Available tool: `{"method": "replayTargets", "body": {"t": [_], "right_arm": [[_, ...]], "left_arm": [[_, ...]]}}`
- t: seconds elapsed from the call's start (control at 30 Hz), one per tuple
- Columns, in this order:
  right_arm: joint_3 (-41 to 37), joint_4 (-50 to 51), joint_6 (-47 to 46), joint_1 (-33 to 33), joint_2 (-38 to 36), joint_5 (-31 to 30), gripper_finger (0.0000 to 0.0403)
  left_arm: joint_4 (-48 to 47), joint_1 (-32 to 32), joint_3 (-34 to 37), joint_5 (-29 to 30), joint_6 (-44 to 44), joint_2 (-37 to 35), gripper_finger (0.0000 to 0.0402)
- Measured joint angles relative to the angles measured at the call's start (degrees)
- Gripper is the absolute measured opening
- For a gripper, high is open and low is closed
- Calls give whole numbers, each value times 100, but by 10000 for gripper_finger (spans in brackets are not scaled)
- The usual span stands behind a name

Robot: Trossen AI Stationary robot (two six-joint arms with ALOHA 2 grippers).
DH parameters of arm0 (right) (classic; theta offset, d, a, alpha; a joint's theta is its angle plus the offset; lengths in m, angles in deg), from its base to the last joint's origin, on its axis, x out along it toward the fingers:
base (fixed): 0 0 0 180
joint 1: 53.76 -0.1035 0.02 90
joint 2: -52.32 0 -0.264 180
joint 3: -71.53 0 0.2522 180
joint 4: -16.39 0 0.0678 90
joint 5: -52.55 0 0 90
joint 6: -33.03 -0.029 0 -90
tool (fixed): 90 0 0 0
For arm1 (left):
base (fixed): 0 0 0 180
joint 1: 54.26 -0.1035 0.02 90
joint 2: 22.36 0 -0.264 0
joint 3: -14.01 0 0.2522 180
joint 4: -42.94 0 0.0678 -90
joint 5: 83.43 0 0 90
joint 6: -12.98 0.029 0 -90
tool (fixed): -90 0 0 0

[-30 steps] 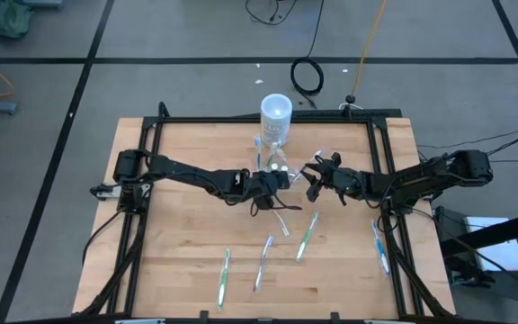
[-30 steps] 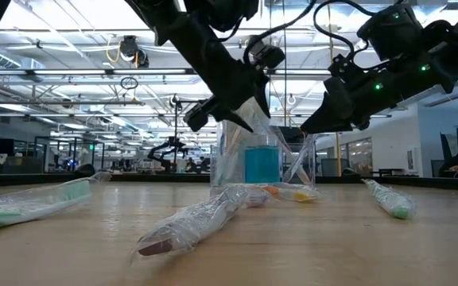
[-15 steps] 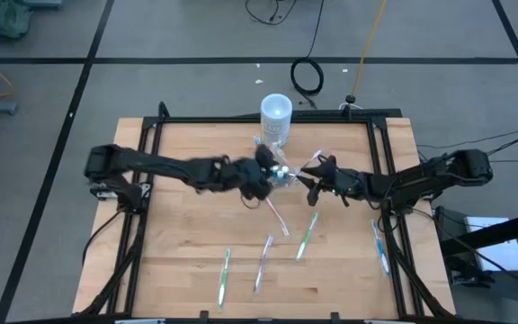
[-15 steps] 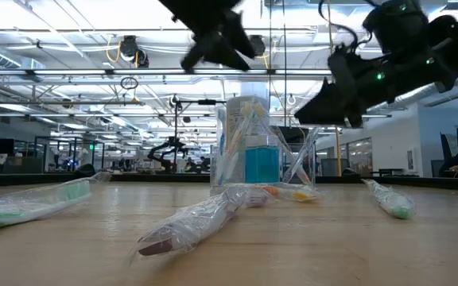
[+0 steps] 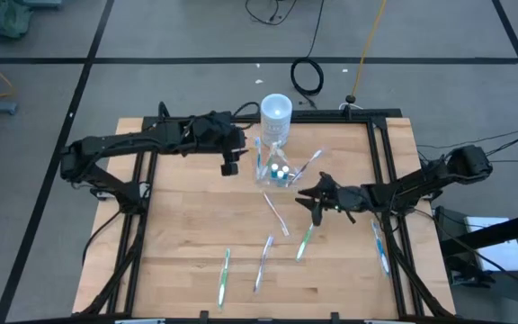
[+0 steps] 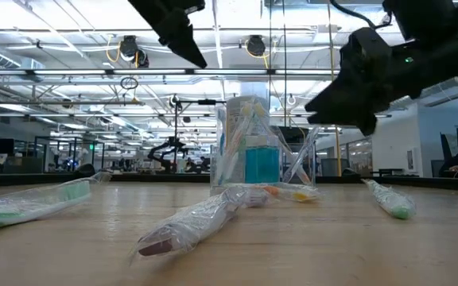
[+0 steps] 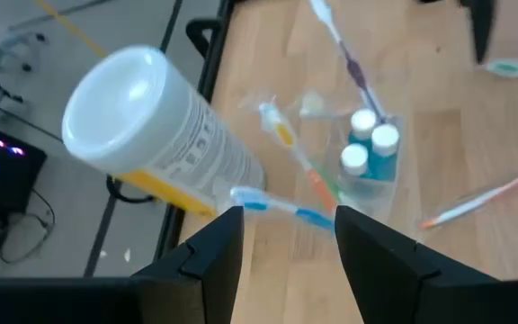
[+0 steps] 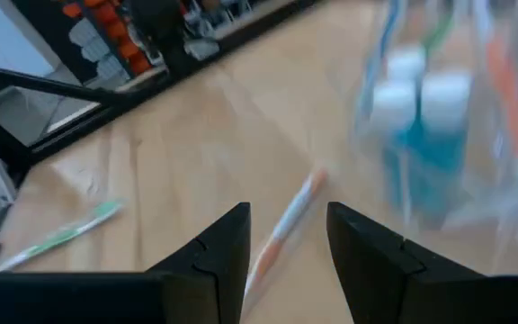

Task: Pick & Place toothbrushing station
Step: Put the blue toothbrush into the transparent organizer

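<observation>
- Standing near the back edge of the wooden table (image 5: 187, 234) is the clear container (image 5: 275, 171), upright, with three blue white-capped tubes (image 7: 369, 142) inside it and a few toothbrushes leaning out over its rim.
- Just behind the clear container, touching or nearly so, stands the white cylinder (image 5: 276, 115); from overhead I cannot tell which.
- The left gripper (image 5: 230, 162) hangs in the air beside the clear container, on the left arm's side and apart from it, its fingers spread with nothing between them.
- The right gripper (image 5: 314, 199) sits on the other side of the clear container, a bit nearer the front of the table, also off the surface; its fingers are parted and empty.
- A wrapped pink-handled toothbrush (image 5: 276, 214) lies on the wood just in front of the clear container.
- A green toothbrush (image 5: 306, 238) lies beyond that, farther from the clear container and below the right gripper.
- Two more wrapped brushes (image 5: 242, 270) lie well away from the clear container near the front edge, and a blue one (image 5: 379, 247) rests by the right-hand frame rail.
</observation>
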Motion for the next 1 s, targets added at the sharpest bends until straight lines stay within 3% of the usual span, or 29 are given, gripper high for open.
{"method": "replayTargets", "body": {"t": [0.13,0.3,0.5,0.7,0.83,1.0], "right_arm": [[2,311,-1109,-265,0,-3,139],[596,1063,-1291,-511,-284,163,129],[2713,5069,-1866,-736,-384,528,97],[4144,8319,-3405,-853,62,1679,72],[4102,9564,-4575,-1016,129,2840,69],[3500,9692,-5073,-1332,76,3606,74]], "left_arm": [[77,-134,0,-66,15,50,184],[212,-155,0,-80,20,55,184],[306,-145,0,-80,56,58,184],[301,-145,0,-78,57,58,184],[447,-145,85,-78,57,58,184],[544,-145,298,-76,59,58,184]]}}
